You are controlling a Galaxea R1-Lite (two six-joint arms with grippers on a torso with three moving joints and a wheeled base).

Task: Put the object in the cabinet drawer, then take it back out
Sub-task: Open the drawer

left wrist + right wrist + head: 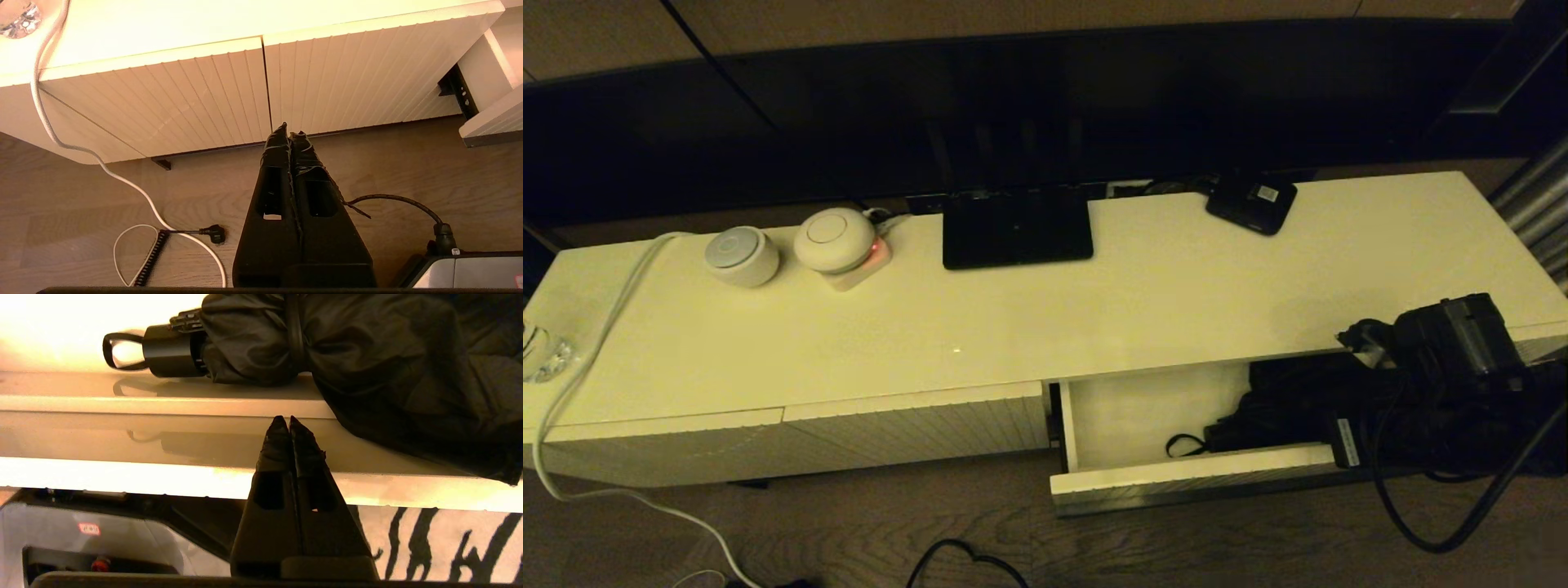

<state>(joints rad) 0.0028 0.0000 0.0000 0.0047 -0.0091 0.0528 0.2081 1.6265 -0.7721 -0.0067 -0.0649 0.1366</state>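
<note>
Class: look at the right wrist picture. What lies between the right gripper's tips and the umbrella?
Only a small gap: the shut right gripper's tips are inside the drawer's pale front wall, as is the umbrella.

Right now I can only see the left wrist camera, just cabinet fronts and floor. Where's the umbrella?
Observer: The umbrella lies inside the open drawer, on the robot's right.
Operator: Is the right gripper holding it?
Observer: No. The right gripper is shut on nothing, its tips just inside the drawer's front wall.
Operator: Which way is the handle?
Observer: Its handle and wrist loop point toward the robot's left.
</note>
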